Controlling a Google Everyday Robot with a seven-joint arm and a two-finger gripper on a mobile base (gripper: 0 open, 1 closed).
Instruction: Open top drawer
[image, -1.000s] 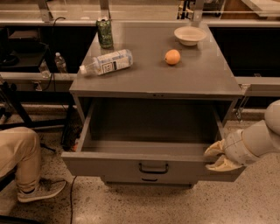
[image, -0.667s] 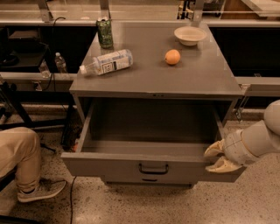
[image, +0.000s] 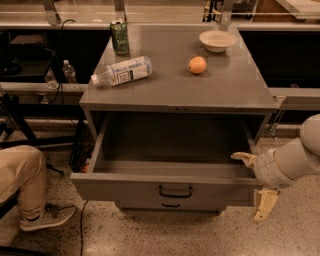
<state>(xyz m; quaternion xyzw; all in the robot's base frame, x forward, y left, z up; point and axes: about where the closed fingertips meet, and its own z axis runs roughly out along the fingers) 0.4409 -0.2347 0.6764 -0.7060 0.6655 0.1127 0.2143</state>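
Note:
The top drawer (image: 150, 187) of the grey metal cabinet stands pulled far out. Its deep grey box shows nothing inside. Its black bracket-shaped handle (image: 175, 191) sits at the centre of the flat front. My gripper (image: 253, 181) is at the drawer front's right end, coming in from the right on a white arm. It is open: one finger (image: 243, 158) lies over the top edge of the front at the right corner, the other (image: 262, 205) hangs below and outside it. It holds nothing.
On the cabinet top (image: 225, 85) lie a plastic bottle (image: 122, 71) on its side, a green can (image: 120, 36), an orange (image: 197, 65) and a white bowl (image: 217, 40). A lower drawer handle (image: 171, 205) shows under the open drawer. A person's leg and shoe (image: 30, 200) are at the left.
My gripper's fingers have spread apart at the drawer front's right corner. The drawer has stayed where it was, pulled out.

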